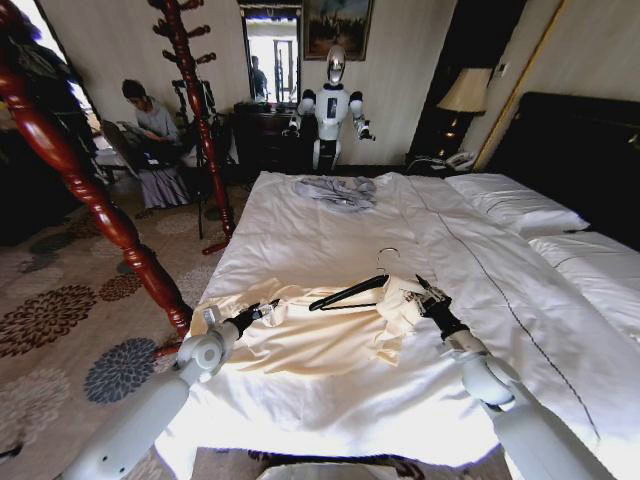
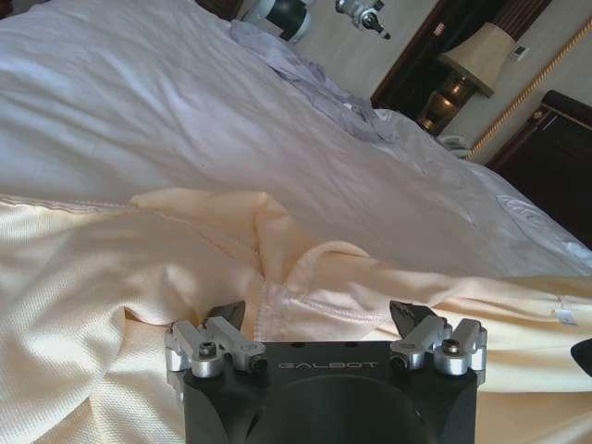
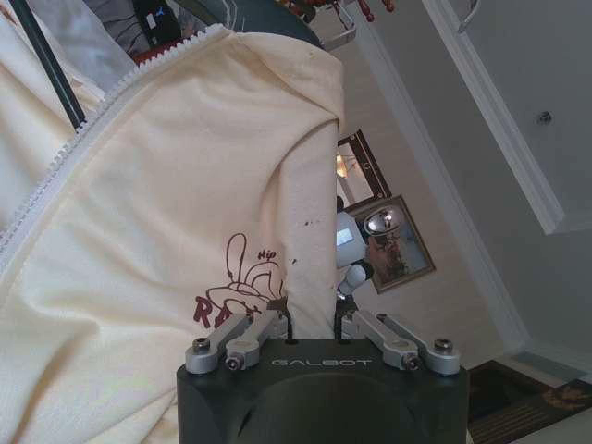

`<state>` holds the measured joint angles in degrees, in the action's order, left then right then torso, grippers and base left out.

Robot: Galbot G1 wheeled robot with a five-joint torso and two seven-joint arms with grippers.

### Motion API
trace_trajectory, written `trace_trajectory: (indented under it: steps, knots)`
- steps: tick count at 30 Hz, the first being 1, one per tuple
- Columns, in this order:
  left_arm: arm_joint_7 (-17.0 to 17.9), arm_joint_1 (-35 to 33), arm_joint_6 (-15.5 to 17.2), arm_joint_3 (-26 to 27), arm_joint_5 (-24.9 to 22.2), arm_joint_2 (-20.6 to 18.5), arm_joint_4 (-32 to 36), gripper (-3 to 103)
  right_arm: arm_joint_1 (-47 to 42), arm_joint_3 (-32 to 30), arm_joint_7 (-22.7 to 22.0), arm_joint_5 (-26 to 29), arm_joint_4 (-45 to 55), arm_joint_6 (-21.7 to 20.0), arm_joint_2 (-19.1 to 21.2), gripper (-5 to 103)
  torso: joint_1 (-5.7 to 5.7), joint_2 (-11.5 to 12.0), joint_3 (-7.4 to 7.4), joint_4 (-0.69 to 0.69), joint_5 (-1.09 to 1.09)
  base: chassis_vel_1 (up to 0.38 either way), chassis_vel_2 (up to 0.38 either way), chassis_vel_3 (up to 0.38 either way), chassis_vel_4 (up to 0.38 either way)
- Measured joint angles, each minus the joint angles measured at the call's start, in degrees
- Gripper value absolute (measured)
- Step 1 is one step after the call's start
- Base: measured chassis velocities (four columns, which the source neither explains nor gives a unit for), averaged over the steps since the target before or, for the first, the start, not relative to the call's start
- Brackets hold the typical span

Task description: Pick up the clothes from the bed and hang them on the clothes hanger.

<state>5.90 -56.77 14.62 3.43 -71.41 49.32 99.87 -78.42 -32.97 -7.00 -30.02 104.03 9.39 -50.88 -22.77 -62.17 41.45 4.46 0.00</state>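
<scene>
1. Wide white-sheeted bed (image 1: 330, 230) with dark headboard carries everything; a small grey garment (image 1: 336, 190) lies crumpled well up the bed, apart from the work.
2. Pale cream-yellow thin shirt (image 1: 300, 335) lies spread on the near part of the bed, its long axis running across between my two arms.
3. Thin black triangular hanger with silvery wire hook (image 1: 348, 291) rests on the shirt's far edge, nearer my right arm.
4. Right pincer (image 3: 313, 319) is closed on a raised fold of shirt, lifting that end beside the hanger.
5. Left pincer (image 2: 317, 319) is spread wide, empty, low over the shirt's opposite end, with fabric directly ahead.
</scene>
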Motion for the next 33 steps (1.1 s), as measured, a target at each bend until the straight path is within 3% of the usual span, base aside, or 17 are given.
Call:
trace_trajectory:
  steps: [5, 7, 9, 13, 19, 22, 25, 29, 33]
  knots:
    - [-0.3, 1.0, 0.0, -0.5, -0.2, 0.9, -1.7, 75, -0.3, 0.1, 0.0, 0.0, 0.4, 0.0, 0.1, 20, 0.00, 0.0, 0.00, 0.01, 0.00, 0.000, 0.000, 0.000, 0.000]
    - [-0.2, 1.4, -0.2, -0.6, -0.1, 1.7, -2.2, 64, -0.7, 0.0, 0.0, 0.0, 0.5, 0.0, 0.1, 20, 0.00, 0.0, 0.00, 0.01, 0.00, 0.000, 0.000, 0.000, 0.000]
    - [-0.1, 1.3, -0.2, -0.6, -0.1, 1.9, -2.2, 64, -0.8, -0.1, 0.0, -0.1, 0.6, 0.0, 0.1, 20, 0.00, 0.0, 0.00, 0.01, 0.00, 0.000, 0.000, 0.000, 0.000]
    - [-0.1, 0.6, -0.3, -0.6, 0.1, 1.9, -1.9, 42, -0.8, -0.1, 0.0, -0.2, 0.6, 0.0, 0.1, 20, 0.00, 0.0, 0.00, 0.00, 0.00, 0.000, 0.000, 0.000, 0.000]
    - [-0.1, 0.2, -0.3, -0.6, 0.2, 1.5, -0.9, 26, -0.5, -0.1, 0.0, -0.2, 0.6, 0.0, 0.1, 20, 0.01, 0.0, 0.00, 0.00, 0.00, 0.000, 0.000, 0.000, 0.000]
    - [0.0, 0.2, -0.3, -0.6, 0.1, 1.0, 0.0, 10, -0.5, -0.1, 0.1, -0.4, 0.5, 0.0, 0.1, 20, 0.00, 0.0, 0.00, 0.01, 0.00, 0.000, 0.000, 0.000, 0.000]
    - [0.0, 0.2, -0.3, -0.6, 0.0, 0.6, 0.6, 4, -0.5, -0.1, 0.1, -0.6, 0.3, 0.0, 0.0, 20, 0.00, 0.0, 0.00, 0.01, 0.00, 0.000, 0.000, 0.000, 0.000]
    - [0.1, -0.1, -0.3, -0.5, 0.0, 0.3, 1.2, 8, -0.6, -0.3, 0.1, -0.7, 0.2, 0.0, 0.1, 20, 0.00, 0.0, 0.00, 0.01, 0.00, 0.000, 0.000, 0.000, 0.000]
    - [0.4, -0.6, -0.3, -0.3, 0.2, 0.1, 1.7, 19, -0.6, -0.4, 0.2, -0.9, 0.1, 0.0, 0.1, 20, 0.00, 0.0, 0.00, 0.00, 0.00, 0.000, 0.000, 0.000, 0.000]
